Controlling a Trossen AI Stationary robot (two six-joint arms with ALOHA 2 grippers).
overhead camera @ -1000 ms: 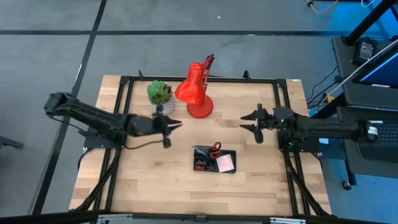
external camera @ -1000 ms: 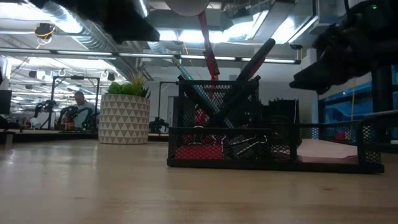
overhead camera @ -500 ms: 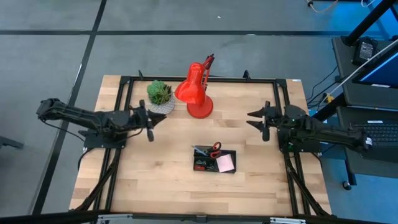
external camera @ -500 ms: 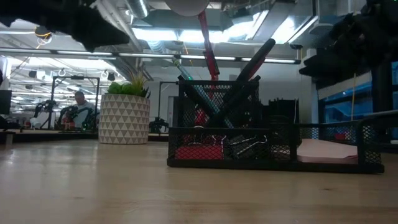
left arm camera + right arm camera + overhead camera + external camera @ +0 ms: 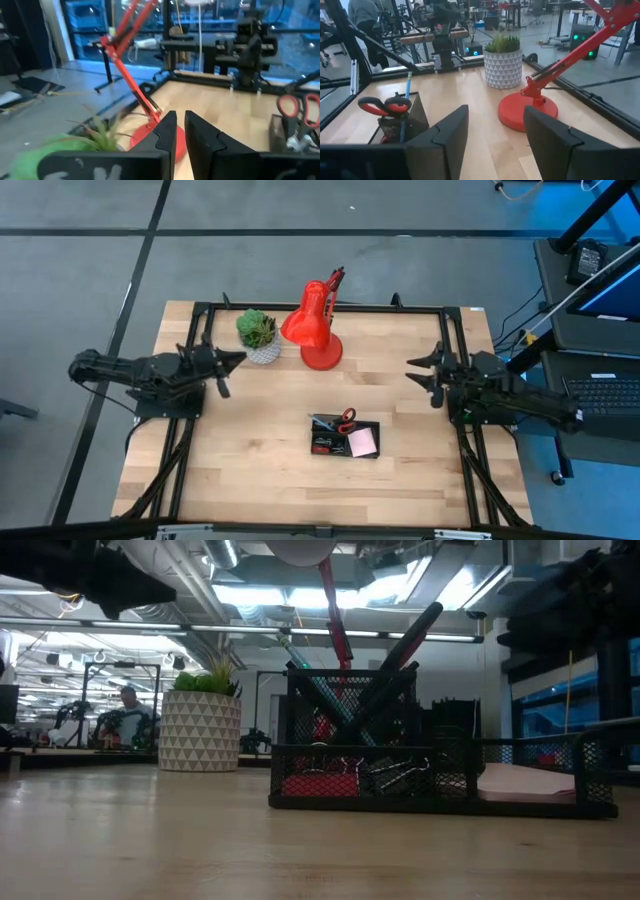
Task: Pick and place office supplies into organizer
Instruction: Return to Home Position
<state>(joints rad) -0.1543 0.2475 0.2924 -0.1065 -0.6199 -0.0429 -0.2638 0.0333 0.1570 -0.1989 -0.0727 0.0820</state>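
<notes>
The black mesh organizer [image 5: 345,437] [image 5: 440,802] rests on the wooden table, right of centre and toward the near edge. In it are red-handled scissors [image 5: 346,417] [image 5: 385,106], a thin blue pen [image 5: 408,85], black clips [image 5: 395,775] and a pink sticky-note pad [image 5: 363,442]. My left gripper [image 5: 232,363] [image 5: 180,131] hovers at the table's left side beside the plant. It points level, its fingers nearly together with nothing between them. My right gripper [image 5: 422,376] [image 5: 495,125] hovers at the right side, open, pointing level toward the centre.
A big red desk lamp [image 5: 318,330] stands at the far middle, and a green potted plant [image 5: 258,330] is to its left. A black metal frame [image 5: 200,330] runs along the table's edges. Bare wood lies between the grippers and along the near edge [image 5: 260,480].
Both arms have drawn back from the table's middle. My left gripper has gone well toward the left edge and now hangs by the plant. My right gripper has gone a shorter way toward the right edge. The organizer and its contents have stayed put.
</notes>
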